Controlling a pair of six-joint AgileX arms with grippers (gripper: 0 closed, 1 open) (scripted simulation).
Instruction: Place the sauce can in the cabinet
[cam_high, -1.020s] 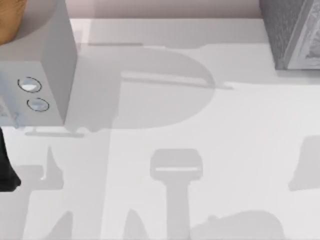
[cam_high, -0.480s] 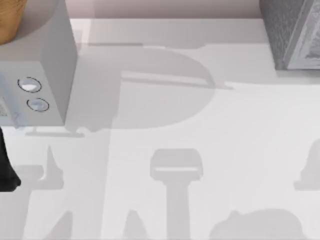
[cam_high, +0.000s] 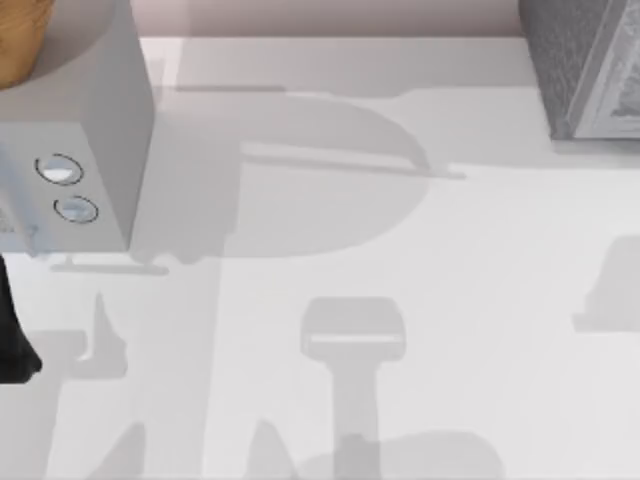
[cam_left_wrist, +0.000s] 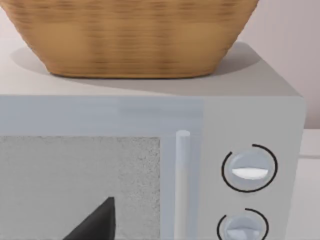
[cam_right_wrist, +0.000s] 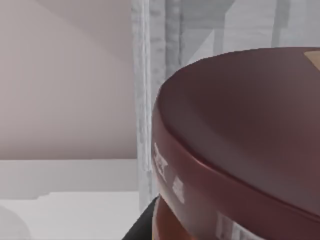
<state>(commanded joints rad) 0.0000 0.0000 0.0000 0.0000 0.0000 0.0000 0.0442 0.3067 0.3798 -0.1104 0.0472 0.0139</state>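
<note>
Dark grey speckled cabinet with paler framed front (cam_high: 590, 65): cut off at counter (cam_high: 450, 300) far right corner. Maroon-topped sauce can (cam_right_wrist: 240, 135): close against right wrist camera, lower body cropped, pale cabinet frame behind; right claw state cannot tell. Counter shadows at right have shifted since earlier. Left arm parked facing light-grey two-knob box (cam_left_wrist: 250, 170), woven basket (cam_left_wrist: 130, 35) atop.

The top view looks straight down on the table (cam_high: 420, 300). The left wrist view faces the knobbed box (cam_left_wrist: 250, 125) closely, which both share. The right wrist view sits very near the sauce can (cam_right_wrist: 240, 130).
</note>
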